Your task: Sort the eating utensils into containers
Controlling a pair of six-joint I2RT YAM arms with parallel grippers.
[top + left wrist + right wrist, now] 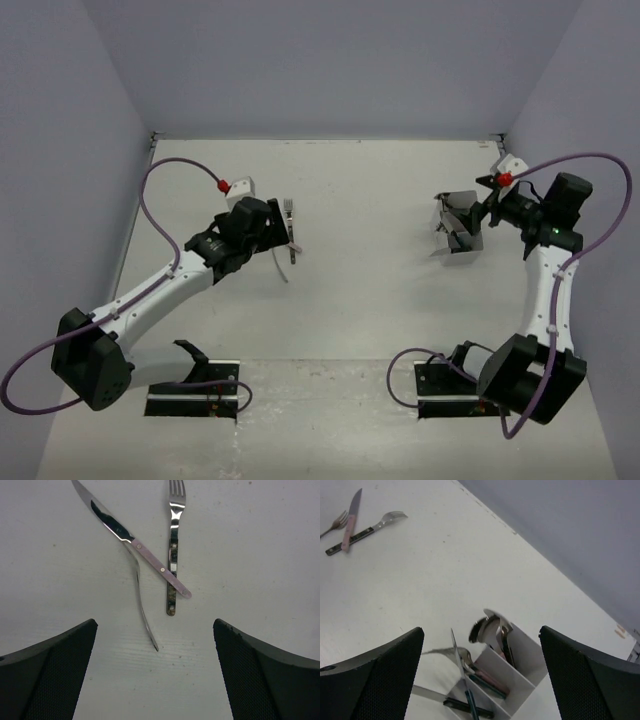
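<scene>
left gripper [155, 630] wide open, empty, pink-handled steel knife [150, 557] crossing dark-handled steel fork [173, 535] just ahead of fingertips, right gripper [482, 630] wide open, empty, over white compartmented box [530, 652] of cutlery

Knife [131, 539] and fork [173, 547]: glossy polished metal; knife handle matt pink, looks plastic. Counter [260, 555]: matt white, faintly scuffed.
</scene>
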